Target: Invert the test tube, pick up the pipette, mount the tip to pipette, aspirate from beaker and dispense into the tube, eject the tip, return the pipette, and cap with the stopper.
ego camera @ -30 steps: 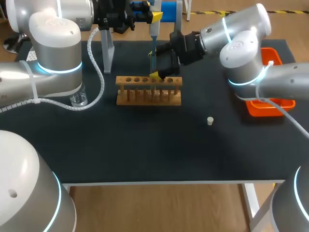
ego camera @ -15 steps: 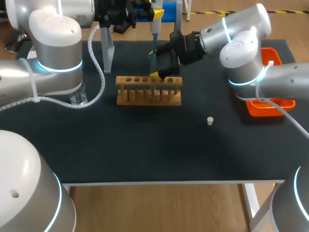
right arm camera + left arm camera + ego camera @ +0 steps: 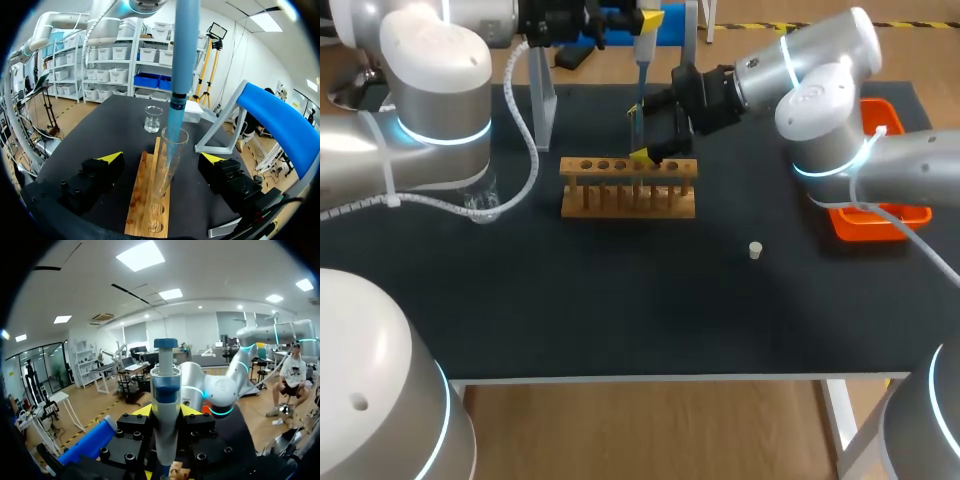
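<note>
Pipette (image 3: 641,62) higher, between left tool's (image 3: 166,411) fingers

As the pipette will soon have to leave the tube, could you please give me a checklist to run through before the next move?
1. The pipette is gripped from both sides by the left jaws: ok.
2. The pipette tip is clear of the test tube: not ok, it reaches into the mouth.
3. The test tube is seated in the wooden rack: ok.
4. The right jaws stand open on either side of the test tube, not touching it: ok.
5. Liquid has been dispensed into the test tube: cannot tell.
6. The stopper lies free on the table: ok.
</note>
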Controlling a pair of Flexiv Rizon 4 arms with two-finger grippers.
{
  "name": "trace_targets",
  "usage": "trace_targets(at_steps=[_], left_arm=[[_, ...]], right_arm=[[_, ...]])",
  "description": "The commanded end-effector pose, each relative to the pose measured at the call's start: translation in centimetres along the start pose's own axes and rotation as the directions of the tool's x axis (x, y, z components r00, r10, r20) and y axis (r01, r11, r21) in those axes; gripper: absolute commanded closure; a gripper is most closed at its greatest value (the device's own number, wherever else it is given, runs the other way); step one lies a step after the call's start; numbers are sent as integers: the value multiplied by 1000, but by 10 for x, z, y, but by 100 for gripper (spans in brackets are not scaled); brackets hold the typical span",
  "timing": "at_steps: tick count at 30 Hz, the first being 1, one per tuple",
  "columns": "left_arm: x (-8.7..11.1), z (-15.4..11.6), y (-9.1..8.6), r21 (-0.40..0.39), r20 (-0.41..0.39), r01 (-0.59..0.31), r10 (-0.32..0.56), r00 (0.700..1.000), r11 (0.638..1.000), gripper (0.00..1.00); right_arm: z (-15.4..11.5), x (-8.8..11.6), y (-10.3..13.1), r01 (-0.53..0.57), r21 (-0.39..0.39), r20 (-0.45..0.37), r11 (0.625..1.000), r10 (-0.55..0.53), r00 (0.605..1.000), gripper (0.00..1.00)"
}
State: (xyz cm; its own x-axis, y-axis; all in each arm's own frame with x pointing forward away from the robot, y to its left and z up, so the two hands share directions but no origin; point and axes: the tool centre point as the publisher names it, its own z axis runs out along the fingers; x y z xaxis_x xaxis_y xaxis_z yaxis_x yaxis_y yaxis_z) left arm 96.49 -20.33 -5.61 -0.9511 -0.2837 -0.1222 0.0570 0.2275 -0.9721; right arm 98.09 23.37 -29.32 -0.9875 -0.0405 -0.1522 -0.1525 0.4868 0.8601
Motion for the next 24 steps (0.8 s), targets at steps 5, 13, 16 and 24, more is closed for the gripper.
trace_targets(at_steps=[5, 13, 16, 24], left_arm=[[0, 2, -3, -7, 1, 0, 0, 1000, 1000, 100], [0, 4, -5, -9, 3, 7, -7, 1000, 1000, 100], [0, 5, -6, -9, 4, 7, -7, 1000, 1000, 100], [0, 6, -10, -12, 7, 6, -6, 1000, 1000, 100]], right_arm=[[-1, 0, 0, 1, 0, 1, 1000, -1, 1000, 0], [-1, 0, 0, 1, 0, 1, 1000, -1, 1000, 0], [-1, 0, 0, 1, 0, 1, 1000, -1, 1000, 0], [-1, 0, 0, 1, 0, 1, 1000, -1, 1000, 0]])
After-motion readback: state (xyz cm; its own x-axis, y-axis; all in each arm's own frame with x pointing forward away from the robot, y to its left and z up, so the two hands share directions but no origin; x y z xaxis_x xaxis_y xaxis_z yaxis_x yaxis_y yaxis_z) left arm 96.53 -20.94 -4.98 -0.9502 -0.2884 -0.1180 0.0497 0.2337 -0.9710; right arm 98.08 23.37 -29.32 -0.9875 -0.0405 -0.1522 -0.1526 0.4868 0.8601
